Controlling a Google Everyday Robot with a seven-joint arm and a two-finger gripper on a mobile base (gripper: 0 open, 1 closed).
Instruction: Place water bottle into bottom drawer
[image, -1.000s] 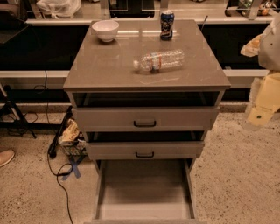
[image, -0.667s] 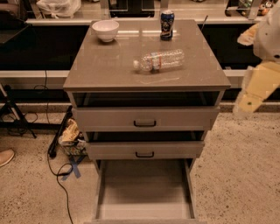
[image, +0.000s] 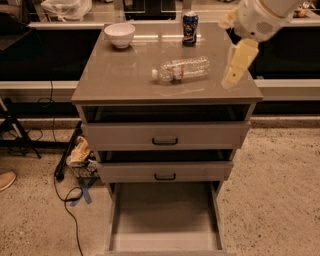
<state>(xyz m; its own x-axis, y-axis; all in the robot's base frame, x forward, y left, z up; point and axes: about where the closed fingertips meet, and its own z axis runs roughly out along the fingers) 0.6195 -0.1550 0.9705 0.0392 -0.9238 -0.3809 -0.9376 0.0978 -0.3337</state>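
The cabinet top (image: 125, 75) was the bench. Beneath its front edge, the bottom drawer (image: 162, 215) stood pulled out past the two upper drawers. The gripper (image: 231, 77) hung over the right edge near the front right corner, angled downward; it was wide apart. The water bottle (image: 181, 69) lay on its side right of centre, cap leftward, near the gripper but apart from it. A white bowl (image: 119, 34) sat by the back left corner, and a dark can (image: 189, 22) stood at the back edge.
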